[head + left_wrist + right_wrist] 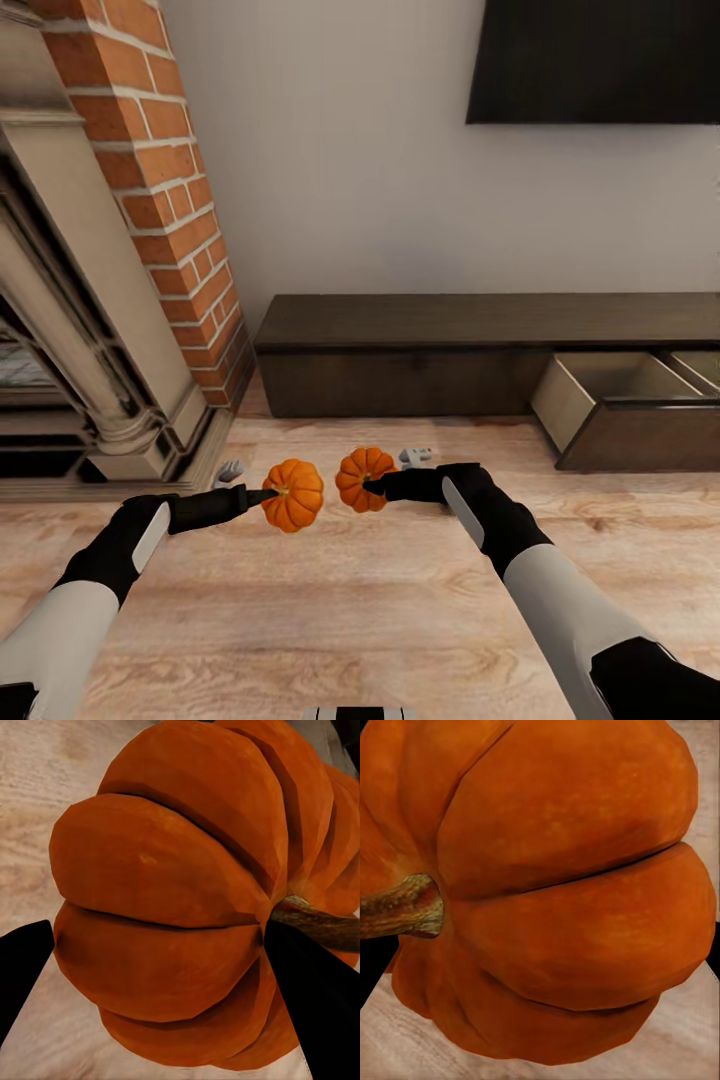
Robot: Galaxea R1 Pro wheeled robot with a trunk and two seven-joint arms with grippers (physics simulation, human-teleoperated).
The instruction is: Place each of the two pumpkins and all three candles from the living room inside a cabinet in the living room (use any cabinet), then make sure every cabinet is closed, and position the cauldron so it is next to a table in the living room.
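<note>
Head view, left to right: a brick fireplace (120, 250) stands at the left, a long low dark cabinet (400, 350) runs along the white wall, and at its right end a drawer (620, 400) is pulled out over the wooden floor (350, 620). In front, both arms reach forward, each carrying a pumpkin above the floor. The left end effector (262, 494) is closed on the left pumpkin (293, 495); in the left wrist view its dark fingers (315, 997) flank the orange ribs of that pumpkin (172, 892) beside the stem. The right end effector (372, 486) is closed on the right pumpkin (364, 478); the right wrist view shows this pumpkin (570, 892) very close, stem to one side, with just a sliver of dark finger at the edge. The two pumpkins hang just beside each other, well apart from the cabinet. The open drawer shows pale inner walls and a bare bottom; nothing is visible inside, though its near corner is hidden by its own front panel. The step in hand looks like carrying both pumpkins to that drawer. To do it well, the robot would need to turn and roll right, keep both grips firm, hold the pumpkins apart so they do not knock, and lower each fully below the drawer rim before releasing, so the drawer can shut afterwards.
</note>
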